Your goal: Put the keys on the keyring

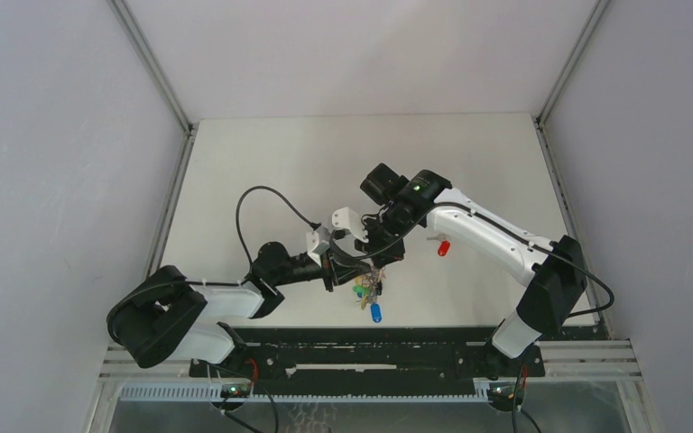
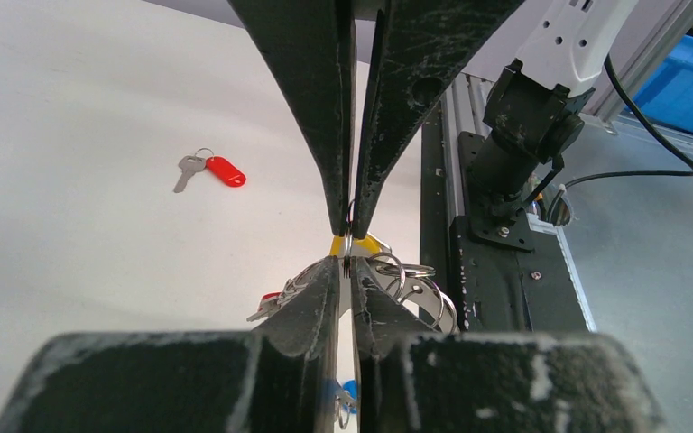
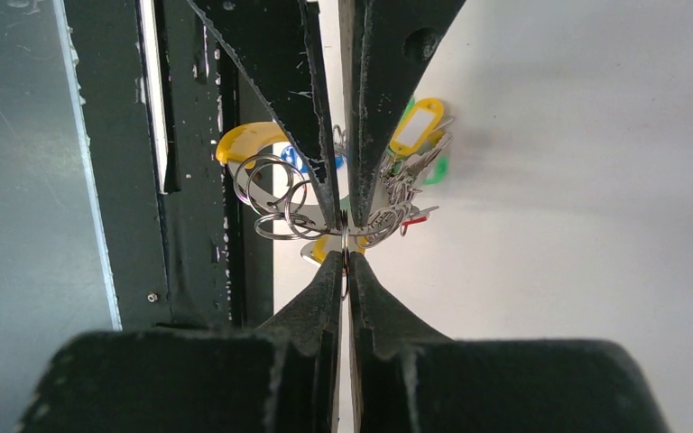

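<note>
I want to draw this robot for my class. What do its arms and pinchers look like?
Both the left arm and right arm are white with chunky black joints. A black cable loops above the left one; a green light glows on the right. The left gripper and right gripper have black, wedge-shaped fingers with pale scratches.

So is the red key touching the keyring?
Apart. In the top view the red key lies by itself, off to the right of the keyring, with a plain gap between them.
</note>
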Controlling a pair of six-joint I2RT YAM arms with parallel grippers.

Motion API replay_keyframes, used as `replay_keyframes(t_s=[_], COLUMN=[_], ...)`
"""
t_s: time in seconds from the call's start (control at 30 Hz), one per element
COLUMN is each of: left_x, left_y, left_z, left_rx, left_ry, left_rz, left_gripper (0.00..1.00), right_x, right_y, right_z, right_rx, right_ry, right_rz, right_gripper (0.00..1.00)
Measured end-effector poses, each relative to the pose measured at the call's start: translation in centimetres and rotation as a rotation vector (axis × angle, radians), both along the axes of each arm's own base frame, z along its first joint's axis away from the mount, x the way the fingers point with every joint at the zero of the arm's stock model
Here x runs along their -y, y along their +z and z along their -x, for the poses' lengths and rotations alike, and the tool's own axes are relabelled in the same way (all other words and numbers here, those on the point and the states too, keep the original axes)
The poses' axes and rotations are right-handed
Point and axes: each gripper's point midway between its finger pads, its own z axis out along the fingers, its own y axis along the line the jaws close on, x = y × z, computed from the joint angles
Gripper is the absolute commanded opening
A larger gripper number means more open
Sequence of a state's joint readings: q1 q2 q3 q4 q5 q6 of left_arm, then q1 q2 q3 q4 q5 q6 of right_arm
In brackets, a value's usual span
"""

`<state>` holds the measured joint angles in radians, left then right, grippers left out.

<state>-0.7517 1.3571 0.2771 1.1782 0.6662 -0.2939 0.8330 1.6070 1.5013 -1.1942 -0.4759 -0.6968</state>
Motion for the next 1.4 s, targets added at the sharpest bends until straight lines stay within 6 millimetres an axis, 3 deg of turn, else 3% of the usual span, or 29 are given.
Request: replay_keyframes(t_s=[0.63,0.8,1.1,1.4], left_x=[0.1,0.1,0.1,0.1], left_y=[0.3,0.2,1.7,2.1], left_z=[0.0,-0.2,-0.6,-0.9], left_rx=[-0.005,-0.015,-0.002,0.006], left_ry=[-0.002,0.011,0.032,0.051], left_rz=[0.019,0.017,0.074,0.088], left_gripper=[0.00,0.00,0.00,0.00], right_x=[-0.2,-0.2,0.4,1.7], right_y=[0.0,-0.2,0.9,1.2], right_z=[-0.2,-0.4,-0.8,-1.6], right_rx=[0.006,0.005,0.036,0.032], right_ry=[0.003,-0.005,-0.058,-0.144], right_rz=[-0.008,-0.028,-0.239,-0.458], right_gripper=[0.00,0.12,0.26,0.27])
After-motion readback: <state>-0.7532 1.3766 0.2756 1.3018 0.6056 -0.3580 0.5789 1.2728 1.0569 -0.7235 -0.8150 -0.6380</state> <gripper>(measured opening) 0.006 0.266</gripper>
